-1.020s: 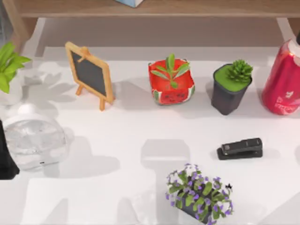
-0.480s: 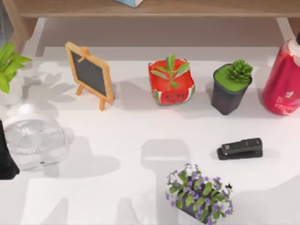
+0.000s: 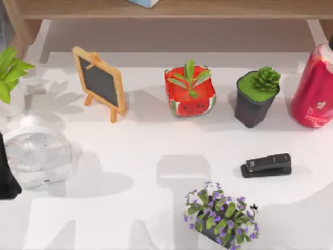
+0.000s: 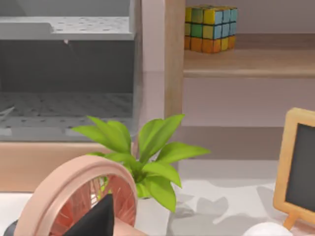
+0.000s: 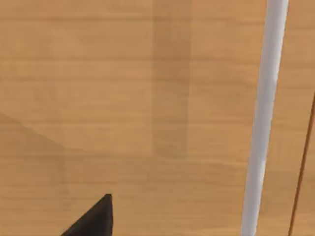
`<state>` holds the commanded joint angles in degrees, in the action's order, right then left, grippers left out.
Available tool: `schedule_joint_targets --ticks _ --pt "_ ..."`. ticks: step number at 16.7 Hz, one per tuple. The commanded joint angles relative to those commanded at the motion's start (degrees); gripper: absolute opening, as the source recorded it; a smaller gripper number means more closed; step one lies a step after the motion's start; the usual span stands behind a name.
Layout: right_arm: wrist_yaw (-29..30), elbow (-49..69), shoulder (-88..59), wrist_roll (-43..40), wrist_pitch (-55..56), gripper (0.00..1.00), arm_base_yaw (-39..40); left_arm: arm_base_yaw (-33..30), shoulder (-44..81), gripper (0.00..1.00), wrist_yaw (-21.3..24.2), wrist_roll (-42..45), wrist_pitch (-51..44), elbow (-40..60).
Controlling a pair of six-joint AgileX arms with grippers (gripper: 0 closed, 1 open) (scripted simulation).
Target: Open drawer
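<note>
The right wrist view shows a light wooden front [image 5: 147, 98] at close range, which looks like the drawer face. A white bar handle [image 5: 261, 118] runs across it, and a thin seam [image 5: 302, 167] lies just beyond the bar. A dark corner of my right gripper [image 5: 93, 221] pokes into that view, apart from the handle. My left arm [image 3: 6, 174] sits at the table's left edge beside the fan. A dark corner of my left gripper [image 4: 98, 219] is in front of the fan's pink ring [image 4: 64, 187].
Standing on the table are a white fan [image 3: 36, 153], leafy plant [image 3: 10, 70], chalkboard easel [image 3: 100, 82], watermelon pot [image 3: 190, 96], dark succulent pot [image 3: 256, 99], red bottle [image 3: 315, 88], black stapler [image 3: 266, 165] and purple flower pot [image 3: 221, 216]. A wooden shelf [image 3: 171, 9] with a colour cube [image 4: 210, 28] spans the back.
A shadow has spread across the table's front right corner. Nothing on the table has moved.
</note>
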<state>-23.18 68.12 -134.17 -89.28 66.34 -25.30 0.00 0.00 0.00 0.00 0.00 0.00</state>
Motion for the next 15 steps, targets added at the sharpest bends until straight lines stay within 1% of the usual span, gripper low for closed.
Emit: schedule_joint_targets --ticks 5,15 --pt "0.4 1.4 -0.7 0.0 -0.8 1.00 0.3 0.0 0.0 1.00 0.0 0.0 0.0 0.0" --pt "0.4 1.4 -0.7 0.0 -0.8 0.25 0.3 0.0 0.0 1.00 0.0 0.0 0.0 0.0"
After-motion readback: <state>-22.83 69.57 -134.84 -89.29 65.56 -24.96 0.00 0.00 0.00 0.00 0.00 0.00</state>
